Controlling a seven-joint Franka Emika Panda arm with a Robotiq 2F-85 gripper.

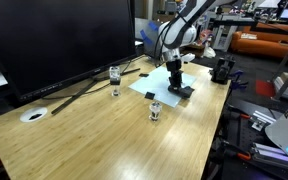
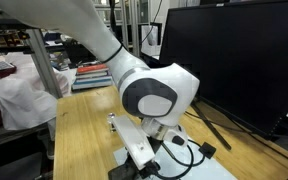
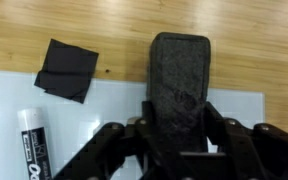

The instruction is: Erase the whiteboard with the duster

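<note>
My gripper [image 3: 180,128] is shut on a black duster [image 3: 180,75], whose felt face points away from me over the whiteboard [image 3: 104,110], a pale flat sheet on the wooden table. In an exterior view the gripper [image 1: 174,72] stands low over the whiteboard [image 1: 152,86] near the table's far end. In an exterior view [image 2: 159,135] the arm's wrist hides most of the board and the duster.
A black cloth square [image 3: 66,69] lies at the board's edge and a marker [image 3: 34,150] lies on the board. Two small glasses [image 1: 115,75] [image 1: 155,110] stand on the table. A large black monitor [image 1: 54,40] stands behind, with cables and a white disc [image 1: 34,115].
</note>
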